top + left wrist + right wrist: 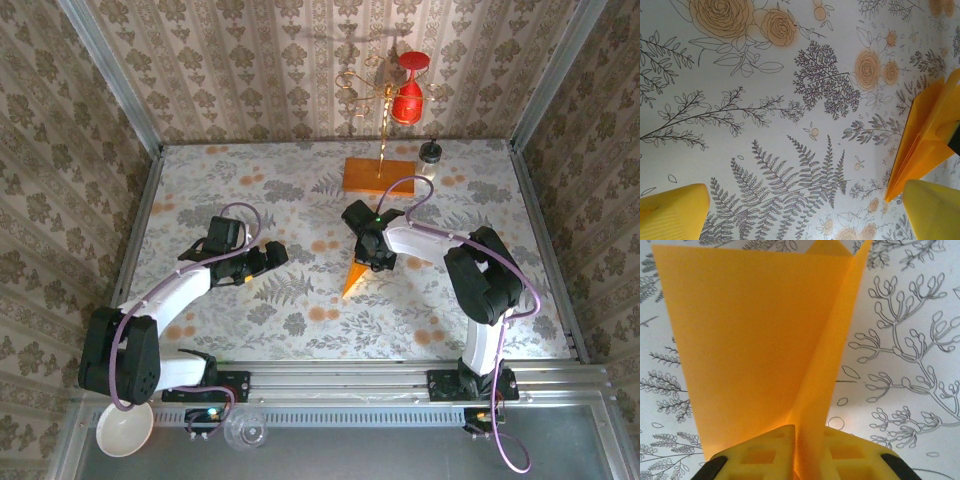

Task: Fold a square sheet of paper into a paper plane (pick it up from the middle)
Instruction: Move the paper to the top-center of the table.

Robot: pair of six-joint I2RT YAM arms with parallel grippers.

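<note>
The square sheet of paper now has the form of an orange-yellow paper plane (352,281), lying mid-table with its pointed nose toward the near edge. My right gripper (372,258) sits over its wide end. In the right wrist view the yellow fingers (765,456) are pressed together on the plane's raised centre fold (825,390), one wing (750,340) spread to the left. My left gripper (272,255) hovers to the left of the plane, open, with nothing between its fingers (675,210). The plane's nose (925,140) shows at the right edge of the left wrist view.
A brown-orange wooden block (380,175) with a gold wire stand holding a red ornament (407,95) stands at the back, with a small jar (430,156) beside it. A white bowl (125,430) and a clear cup (246,430) sit below the table's near rail.
</note>
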